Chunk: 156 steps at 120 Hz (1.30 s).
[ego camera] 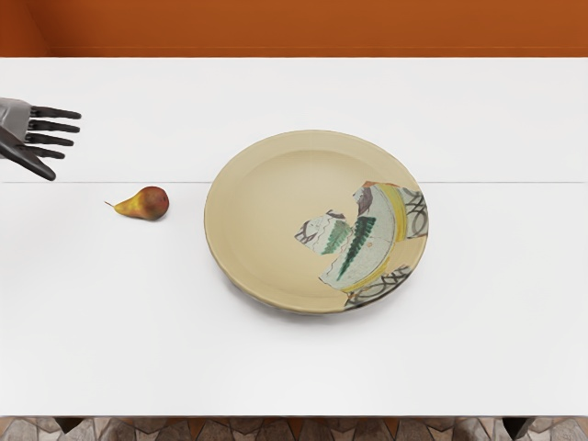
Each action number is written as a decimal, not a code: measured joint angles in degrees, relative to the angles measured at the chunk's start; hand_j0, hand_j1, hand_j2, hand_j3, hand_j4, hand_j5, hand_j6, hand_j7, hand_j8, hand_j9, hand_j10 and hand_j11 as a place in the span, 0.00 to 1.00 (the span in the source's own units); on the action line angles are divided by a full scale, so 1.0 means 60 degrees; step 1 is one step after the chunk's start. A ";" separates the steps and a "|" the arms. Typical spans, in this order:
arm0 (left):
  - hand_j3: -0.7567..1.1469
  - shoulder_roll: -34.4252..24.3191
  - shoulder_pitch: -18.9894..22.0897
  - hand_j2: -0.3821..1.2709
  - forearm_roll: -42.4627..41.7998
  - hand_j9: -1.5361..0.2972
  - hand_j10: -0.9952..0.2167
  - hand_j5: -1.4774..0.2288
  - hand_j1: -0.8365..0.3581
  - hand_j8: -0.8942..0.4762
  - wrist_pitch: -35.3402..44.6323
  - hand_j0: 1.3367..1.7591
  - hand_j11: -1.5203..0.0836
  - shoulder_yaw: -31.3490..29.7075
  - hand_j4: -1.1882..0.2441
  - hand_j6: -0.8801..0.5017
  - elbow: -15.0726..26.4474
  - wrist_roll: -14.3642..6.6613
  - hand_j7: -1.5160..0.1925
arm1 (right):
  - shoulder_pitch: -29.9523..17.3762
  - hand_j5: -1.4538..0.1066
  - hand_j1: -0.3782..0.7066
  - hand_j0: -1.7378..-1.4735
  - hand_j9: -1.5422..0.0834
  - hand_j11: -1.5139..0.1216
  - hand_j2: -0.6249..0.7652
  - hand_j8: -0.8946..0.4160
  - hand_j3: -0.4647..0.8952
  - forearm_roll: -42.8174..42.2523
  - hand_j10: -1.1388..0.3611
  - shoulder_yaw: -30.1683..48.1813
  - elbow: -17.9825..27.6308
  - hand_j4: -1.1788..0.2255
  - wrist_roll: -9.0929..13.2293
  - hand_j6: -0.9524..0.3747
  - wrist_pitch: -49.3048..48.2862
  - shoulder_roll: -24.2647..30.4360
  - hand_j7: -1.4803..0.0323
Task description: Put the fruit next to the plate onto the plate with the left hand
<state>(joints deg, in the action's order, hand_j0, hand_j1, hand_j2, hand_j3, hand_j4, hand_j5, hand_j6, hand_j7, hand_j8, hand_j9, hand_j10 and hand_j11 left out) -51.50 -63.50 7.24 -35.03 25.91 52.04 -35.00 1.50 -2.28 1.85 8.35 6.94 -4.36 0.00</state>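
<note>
A small red and yellow pear (143, 203) lies on its side on the white table, its stem pointing left, a short way left of the plate. The plate (266, 197) is wide and beige, with a green and yellow painted patch on its right half, and nothing lies on it. My left hand (41, 136) comes in from the left edge, above and to the left of the pear, well apart from it. Its dark fingers (57, 127) are spread and point right, holding nothing. The right arm does not show.
The white table (478, 119) fills most of the view, with an orange wall behind its far edge. Its front edge runs along the bottom of the picture, with patterned floor below.
</note>
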 joint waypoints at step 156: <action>0.40 0.3597 0.0842 0.24 1.0213 0.82 0.80 0.85 0.97 0.63 0.5171 0.76 0.93 -0.0719 0.81 0.62 0.2641 0.0000 0.87 | 0.0014 0.93 0.03 0.30 0.95 0.93 0.45 0.68 0.34 0.0015 0.76 0.0000 0.0001 0.84 0.0000 0.72 -0.0004 0.0000 0.98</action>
<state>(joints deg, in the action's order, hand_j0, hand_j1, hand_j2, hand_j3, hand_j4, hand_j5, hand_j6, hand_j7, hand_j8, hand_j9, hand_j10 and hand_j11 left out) -29.92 -58.45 68.52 -4.00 21.60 67.89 -35.00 1.58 -2.20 1.85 8.36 6.94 -4.38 0.00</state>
